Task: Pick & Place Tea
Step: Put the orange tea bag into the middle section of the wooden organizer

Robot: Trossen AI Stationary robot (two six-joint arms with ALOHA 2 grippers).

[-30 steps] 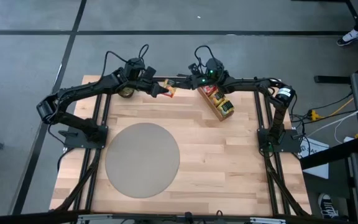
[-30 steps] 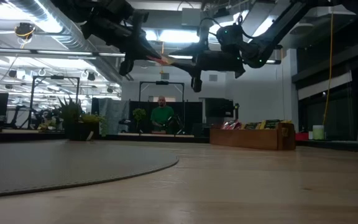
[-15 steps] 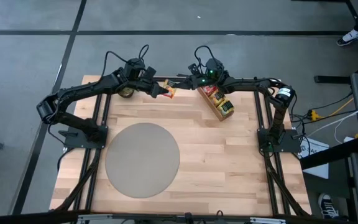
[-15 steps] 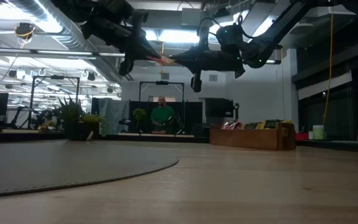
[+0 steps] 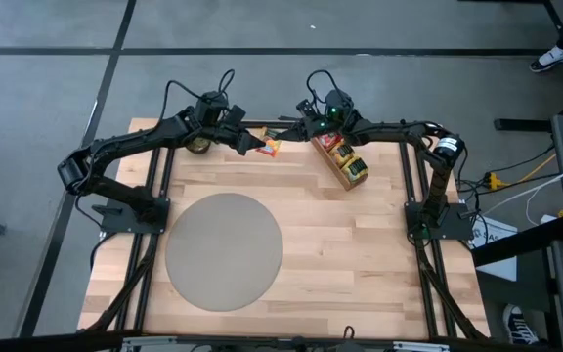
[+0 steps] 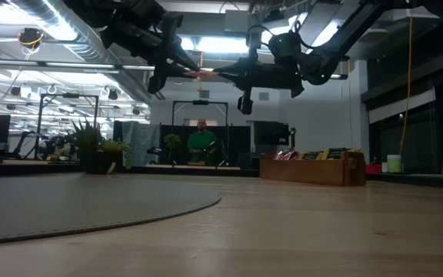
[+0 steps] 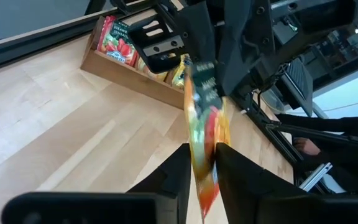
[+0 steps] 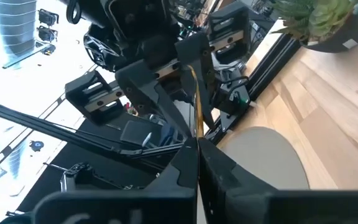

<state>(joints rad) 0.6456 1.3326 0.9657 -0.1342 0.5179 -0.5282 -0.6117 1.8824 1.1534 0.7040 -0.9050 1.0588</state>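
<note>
Right fingers: pinched shut on the edge of a sachet (image 8: 197,93), the right gripper (image 5: 280,145) being met by the left one in mid-air above the table's (image 5: 360,254) 12 o'clock edge.
Left fingers: set narrowly about the same sachet in the left wrist view; whether the left gripper (image 5: 254,143) presses it cannot be told.
Sachet: flat paper square, red and orange with a dark green band, seen edge-on from the right wrist and face-on from the left wrist.
Sachet place: between the two grippers, clear of the wood, at 12 o'clock of the round mat (image 5: 225,250).
Other tea: red, yellow and dark sachets stand upright in the tray (image 5: 340,161), at 1 o'clock of the mat.
Hard to make out: print on the held sachet is blurred; from the low view only a red sliver shows.
Cut off: a plant (image 8: 319,22) is partly out of the right wrist view.
Arms: both are stretched level, tip to tip, along the 12 o'clock edge.
</note>
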